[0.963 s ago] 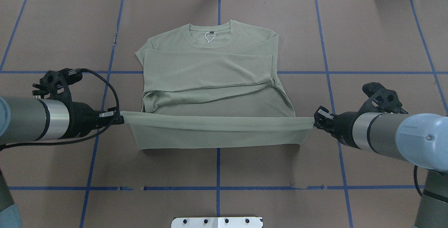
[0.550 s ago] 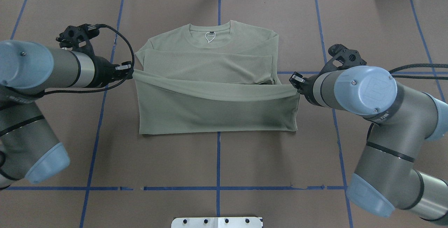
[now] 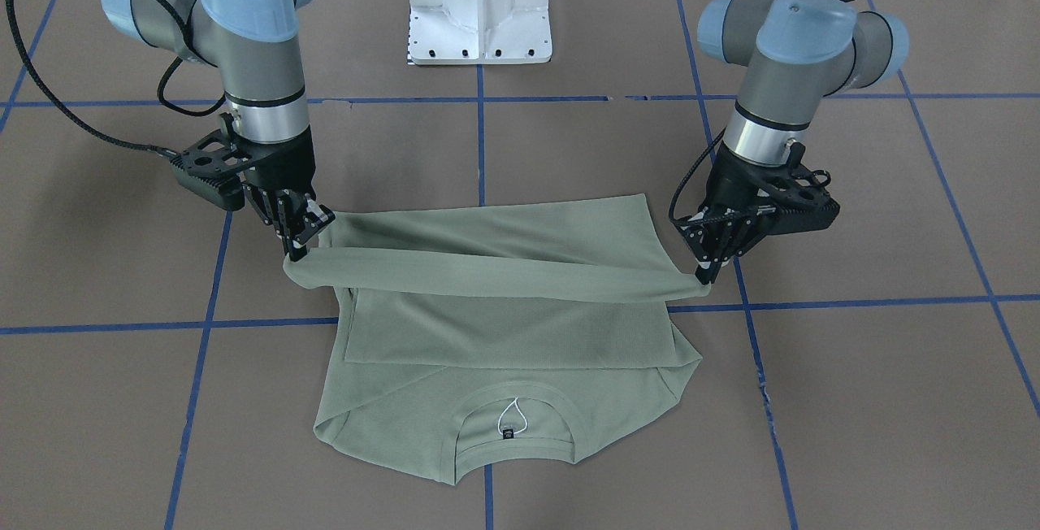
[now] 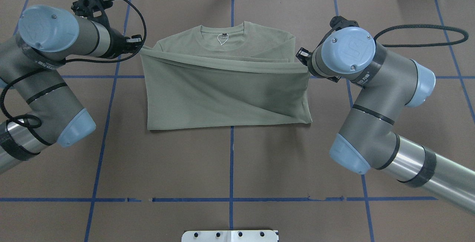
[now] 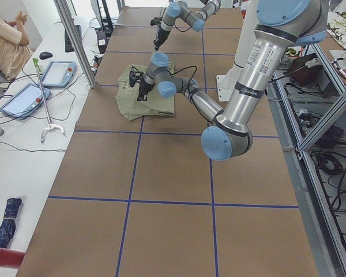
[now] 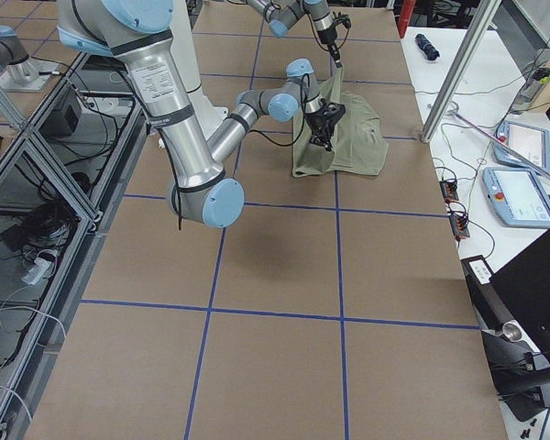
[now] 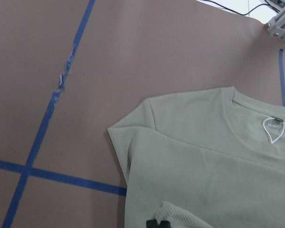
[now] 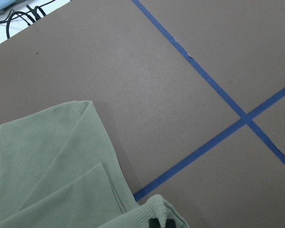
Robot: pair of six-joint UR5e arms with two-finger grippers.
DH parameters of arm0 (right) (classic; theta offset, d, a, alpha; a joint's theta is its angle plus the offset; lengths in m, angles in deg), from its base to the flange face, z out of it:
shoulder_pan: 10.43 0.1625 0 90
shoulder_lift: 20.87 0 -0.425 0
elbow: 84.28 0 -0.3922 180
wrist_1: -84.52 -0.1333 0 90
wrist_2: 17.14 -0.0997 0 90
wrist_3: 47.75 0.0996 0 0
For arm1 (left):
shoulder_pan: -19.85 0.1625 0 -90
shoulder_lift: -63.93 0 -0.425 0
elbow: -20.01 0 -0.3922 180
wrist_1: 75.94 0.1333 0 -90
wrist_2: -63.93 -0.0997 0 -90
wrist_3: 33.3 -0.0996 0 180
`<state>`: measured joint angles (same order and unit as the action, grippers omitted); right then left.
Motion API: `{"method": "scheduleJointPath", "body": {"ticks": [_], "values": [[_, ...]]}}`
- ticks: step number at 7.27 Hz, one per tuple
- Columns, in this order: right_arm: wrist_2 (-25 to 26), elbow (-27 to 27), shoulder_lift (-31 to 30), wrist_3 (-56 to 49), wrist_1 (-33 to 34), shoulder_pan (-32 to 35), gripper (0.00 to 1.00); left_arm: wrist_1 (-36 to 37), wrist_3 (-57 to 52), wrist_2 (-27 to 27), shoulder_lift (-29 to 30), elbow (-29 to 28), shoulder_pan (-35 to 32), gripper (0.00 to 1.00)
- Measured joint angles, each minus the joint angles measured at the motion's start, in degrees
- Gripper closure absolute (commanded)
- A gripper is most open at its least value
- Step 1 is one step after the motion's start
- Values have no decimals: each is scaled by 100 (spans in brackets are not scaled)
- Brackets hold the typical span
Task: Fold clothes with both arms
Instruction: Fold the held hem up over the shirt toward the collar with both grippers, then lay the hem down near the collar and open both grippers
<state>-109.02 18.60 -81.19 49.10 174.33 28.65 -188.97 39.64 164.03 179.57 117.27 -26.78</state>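
**A:** The left gripper (image 3: 705, 273) is clamped on one hem corner of the shirt (image 4: 226, 97). The right gripper (image 3: 299, 247) is pinched shut on the other corner.

**B:** Why both corners at once?

**A:** Held that way, the hem (image 3: 496, 280) stretches as one taut band between them. It is lifted over the folded sleeves (image 3: 504, 335) and is short of the collar (image 3: 512, 432). A single grip would likely let it sag and crease.

**B:** And the rest of the shirt?

**A:** It lies flat on the table (image 4: 230, 167), with the doubled body on the hem side of the collar. The robot probably has to lower the band just short of the collar to halve the body.
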Motion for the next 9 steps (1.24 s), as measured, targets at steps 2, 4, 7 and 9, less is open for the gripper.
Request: {"method": "scheduleJointPath", "body": {"ticks": [2, 4, 7, 9], "values": [[-85, -737, 493, -152, -71, 146, 100, -567, -77, -12, 202, -684, -106, 100], [-99, -1304, 673, -174, -365, 206, 100, -1005, -88, -76, 376, -1209, -151, 100], [-172, -2264, 1058, -188, -923, 380, 100, -1416, -88, -342, 765, -2042, -183, 100], [-188, -2549, 1157, -197, -1092, 403, 100, -1676, -87, -364, 822, -2320, -183, 100]]}}
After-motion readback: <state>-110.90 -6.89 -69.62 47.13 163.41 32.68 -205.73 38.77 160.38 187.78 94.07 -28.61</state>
